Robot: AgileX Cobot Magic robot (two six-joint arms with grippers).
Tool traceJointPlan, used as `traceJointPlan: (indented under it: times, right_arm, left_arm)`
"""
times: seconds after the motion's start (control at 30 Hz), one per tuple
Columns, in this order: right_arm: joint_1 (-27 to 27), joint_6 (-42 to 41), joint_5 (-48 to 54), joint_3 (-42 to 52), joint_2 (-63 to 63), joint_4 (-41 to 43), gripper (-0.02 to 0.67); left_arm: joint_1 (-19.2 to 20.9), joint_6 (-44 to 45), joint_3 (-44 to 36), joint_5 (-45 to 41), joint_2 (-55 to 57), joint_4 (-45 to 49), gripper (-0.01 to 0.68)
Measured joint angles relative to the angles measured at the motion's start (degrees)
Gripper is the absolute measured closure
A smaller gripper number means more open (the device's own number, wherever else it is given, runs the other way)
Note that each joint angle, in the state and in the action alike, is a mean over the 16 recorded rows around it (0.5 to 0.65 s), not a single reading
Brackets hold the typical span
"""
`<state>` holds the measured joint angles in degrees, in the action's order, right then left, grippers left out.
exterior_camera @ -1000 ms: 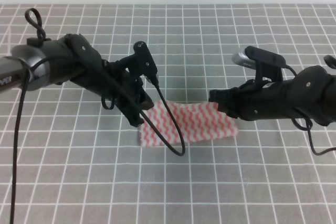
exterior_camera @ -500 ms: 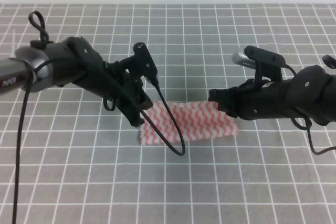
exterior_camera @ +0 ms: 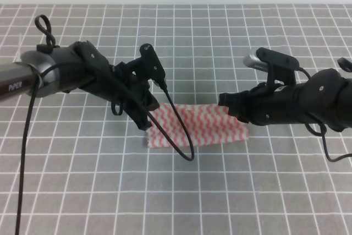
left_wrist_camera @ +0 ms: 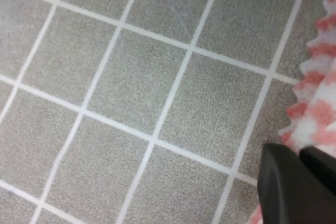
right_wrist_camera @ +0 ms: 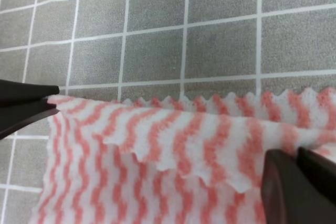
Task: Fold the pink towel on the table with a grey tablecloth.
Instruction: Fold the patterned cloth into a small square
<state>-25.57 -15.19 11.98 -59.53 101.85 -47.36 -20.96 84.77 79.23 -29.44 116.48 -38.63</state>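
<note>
So, high view first: one pink towel (exterior_camera: 197, 126) lies mid-table on the grey tablecloth (exterior_camera: 220, 42), already doubled into a strip. Left gripper (exterior_camera: 146, 118) sits at its left end, right gripper (exterior_camera: 230, 109) at its right end — two arms, one cloth. Neither jaw gap reads from this angle.

Left wrist view: the fingers (left_wrist_camera: 294, 190) look pressed together with only a thin seam between them, at the towel's pinked edge (left_wrist_camera: 317, 103). Can't tell if any cloth is actually pinched there.

Right wrist view: that gripper's fingers (right_wrist_camera: 302, 187) are likewise nearly closed, sitting at the towel's edge; a loose upper layer (right_wrist_camera: 184, 140) lies over the lower one. Grip on cloth — can't confirm. The other gripper's tips (right_wrist_camera: 26, 100) meet at the far corner.

Handling, my read: thin, light, floppy, no stiffness, so it sags and shifts easily. Best taken at corners, pinching both layers together, low to the table.
</note>
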Motion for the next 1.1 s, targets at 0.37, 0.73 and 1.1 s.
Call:
traceJointPlan:
  times: [0.37, 0.73, 1.1]
  right_arm:
    - [0.02, 0.0, -0.31, 0.01, -0.12, 0.02, 0.664]
    - [0.02, 0.0, -0.78, 0.0, -0.09, 0.04, 0.664]
    - [0.0, 0.01, -0.88, -0.02, 0.0, 0.06, 0.664]
  left_arm:
    - [-0.7, 1.93, 0.0, 1.63, -0.19, -1.31, 0.675]
    - [-1.44, 2.21, -0.01, 3.6, -0.19, -1.76, 0.675]
    - [-1.45, 1.95, 0.0, 4.55, -0.14, -1.81, 0.649]
